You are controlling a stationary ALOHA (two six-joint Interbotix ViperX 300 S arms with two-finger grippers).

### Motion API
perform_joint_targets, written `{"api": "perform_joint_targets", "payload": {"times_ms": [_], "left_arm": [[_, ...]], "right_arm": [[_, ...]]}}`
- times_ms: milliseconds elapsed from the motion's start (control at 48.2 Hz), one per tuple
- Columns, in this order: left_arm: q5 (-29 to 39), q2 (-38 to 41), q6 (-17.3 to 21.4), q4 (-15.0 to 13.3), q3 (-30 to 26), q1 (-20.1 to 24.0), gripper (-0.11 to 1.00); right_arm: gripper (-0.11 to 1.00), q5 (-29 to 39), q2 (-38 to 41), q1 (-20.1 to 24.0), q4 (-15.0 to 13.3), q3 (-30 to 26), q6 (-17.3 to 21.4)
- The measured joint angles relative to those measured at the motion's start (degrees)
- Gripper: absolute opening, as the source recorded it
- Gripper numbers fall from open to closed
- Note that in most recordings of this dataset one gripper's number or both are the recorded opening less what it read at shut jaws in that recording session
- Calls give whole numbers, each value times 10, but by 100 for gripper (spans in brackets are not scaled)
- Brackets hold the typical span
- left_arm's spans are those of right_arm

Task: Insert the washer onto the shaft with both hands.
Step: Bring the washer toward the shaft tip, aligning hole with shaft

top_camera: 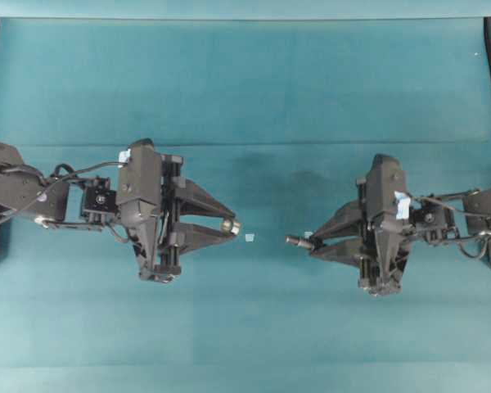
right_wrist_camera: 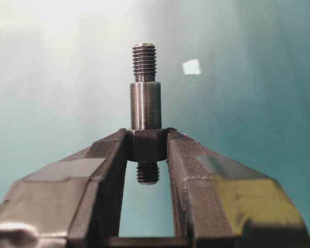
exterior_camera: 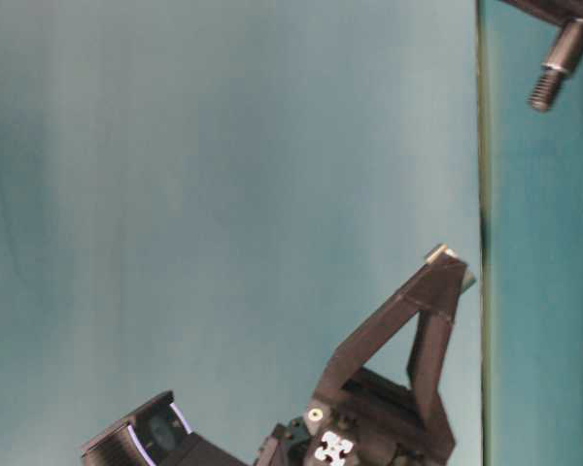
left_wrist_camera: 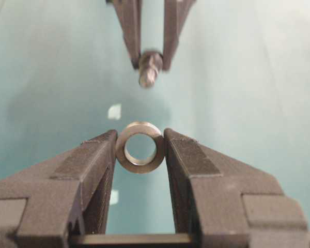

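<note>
- Washer (left_wrist_camera: 140, 147) sits pinched by its outer rim between my left gripper's (top_camera: 231, 225) fingertips, hole facing the shaft (right_wrist_camera: 145, 106), lifted off the table (top_camera: 254, 90).
- It looks like small, rigid metal, light, and smooth enough to squirt out if I squeeze off-centre; holding the rim keeps the bore free.
- Shaft is clamped in my right gripper (top_camera: 304, 241) around its thick middle collar, threaded thin end poking out toward the washer, the two well apart.
- I judge it stiff and slick too, so it could twist between the fingers under a sideways push.
- A pale tape scrap (top_camera: 250, 237) lies on the table between the tips.
- Next I need bore and thread lined up.
</note>
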Motion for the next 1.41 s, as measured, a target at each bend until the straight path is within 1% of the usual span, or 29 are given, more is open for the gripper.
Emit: {"api": "perform_joint_targets", "payload": {"times_ms": [228, 332, 643, 1410], "left_arm": [[-15, 37, -1, 0, -21, -8, 35], [-26, 54, -2, 0, -33, -8, 35], [-37, 79, -15, 0, -51, -8, 35], [-38, 91, -15, 0, -59, -15, 35]], "right_arm": [[-1, -57, 40, 10, 1, -1, 4], [-1, -69, 51, 10, 1, -2, 4], [-1, -92, 60, 10, 1, -3, 5], [-1, -125, 73, 10, 2, -24, 5]]}}
